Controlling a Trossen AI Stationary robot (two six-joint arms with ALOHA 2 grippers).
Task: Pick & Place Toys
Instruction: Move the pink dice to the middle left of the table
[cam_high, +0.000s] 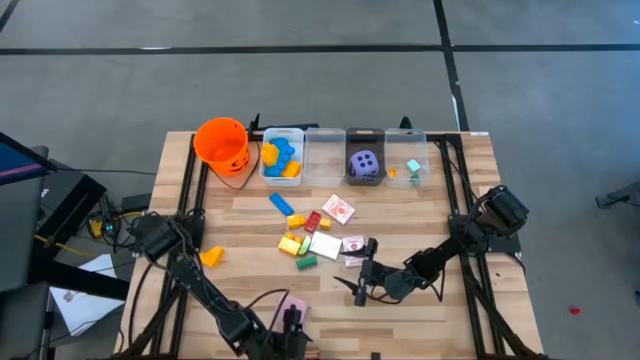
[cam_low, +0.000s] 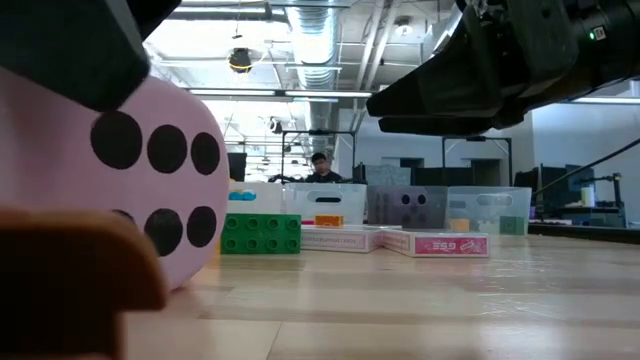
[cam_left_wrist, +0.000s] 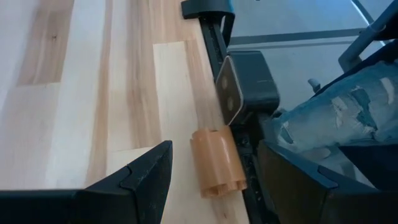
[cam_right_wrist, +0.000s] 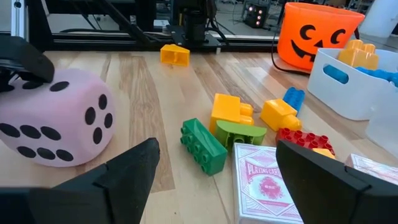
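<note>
In the high view, the pink die (cam_high: 293, 306) is seen at the worktop's (cam_high: 250, 215) near edge, largely covered by the left gripper (cam_high: 290, 322), which is part open. The right gripper (cam_high: 362, 280) is held open and empty beside the cards (cam_high: 353, 245).

In the low view, the die fills the left, cut off by the frame, a six-dot face turned forward.

In the right wrist view, the green block (cam_right_wrist: 203, 145) is laid with its long axis diagonal.

A lab or workshop: exposed ceiling ducts (cam_low: 320, 40), concrete floor (cam_high: 320, 90), equipment racks.
</note>
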